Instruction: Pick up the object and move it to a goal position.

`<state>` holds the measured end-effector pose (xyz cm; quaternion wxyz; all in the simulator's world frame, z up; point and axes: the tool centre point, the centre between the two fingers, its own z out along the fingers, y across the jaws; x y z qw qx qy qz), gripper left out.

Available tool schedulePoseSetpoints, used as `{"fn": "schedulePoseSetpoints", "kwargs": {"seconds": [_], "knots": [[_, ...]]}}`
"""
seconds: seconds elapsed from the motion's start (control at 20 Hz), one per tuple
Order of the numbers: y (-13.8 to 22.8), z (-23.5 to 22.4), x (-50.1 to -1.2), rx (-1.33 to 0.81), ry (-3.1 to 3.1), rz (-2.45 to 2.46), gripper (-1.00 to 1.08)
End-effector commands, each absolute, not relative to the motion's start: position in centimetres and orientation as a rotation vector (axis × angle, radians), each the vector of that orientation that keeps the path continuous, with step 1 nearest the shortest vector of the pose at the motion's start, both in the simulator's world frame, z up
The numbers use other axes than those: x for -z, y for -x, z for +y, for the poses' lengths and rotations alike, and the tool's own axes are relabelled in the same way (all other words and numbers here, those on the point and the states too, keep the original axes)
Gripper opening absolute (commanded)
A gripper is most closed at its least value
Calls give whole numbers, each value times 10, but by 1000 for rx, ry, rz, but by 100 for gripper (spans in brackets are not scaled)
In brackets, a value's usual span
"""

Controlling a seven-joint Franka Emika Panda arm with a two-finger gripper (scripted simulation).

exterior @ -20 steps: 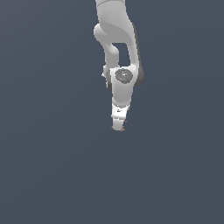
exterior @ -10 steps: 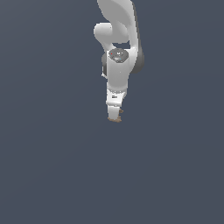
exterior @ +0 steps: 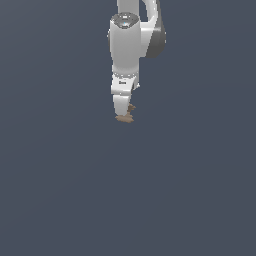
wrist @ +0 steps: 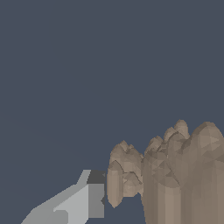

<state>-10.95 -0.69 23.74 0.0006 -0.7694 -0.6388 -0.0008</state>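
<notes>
The white arm hangs down from the top of the exterior view. My gripper (exterior: 124,115) points downward and is shut on the object (exterior: 125,119), a small brown-tan lumpy item. Only bits of it show under the fingertips and beside one finger. It hangs in the gripper with no shadow or support visible beneath it. In the wrist view the object (wrist: 175,175) fills the corner as a cluster of tan lumps. One grey finger (wrist: 85,199) presses against its side. The other finger is hidden behind it.
A uniform dark grey-blue ground (exterior: 200,200) fills the rest of both views.
The gripper has moved up in the exterior view with the object held in it. The wrist has hardly turned, so the hand still shows the same side.
</notes>
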Motion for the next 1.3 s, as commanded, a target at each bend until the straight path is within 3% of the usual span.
{"fn": "schedulePoseSetpoints", "kwargs": {"seconds": [0.0,0.65,1.25], "knots": [[116,-14,-263,5,2414,-2006,-100],[141,-51,-375,4,2416,-2005,-100],[147,-63,-410,0,2420,-2003,-100]]}}
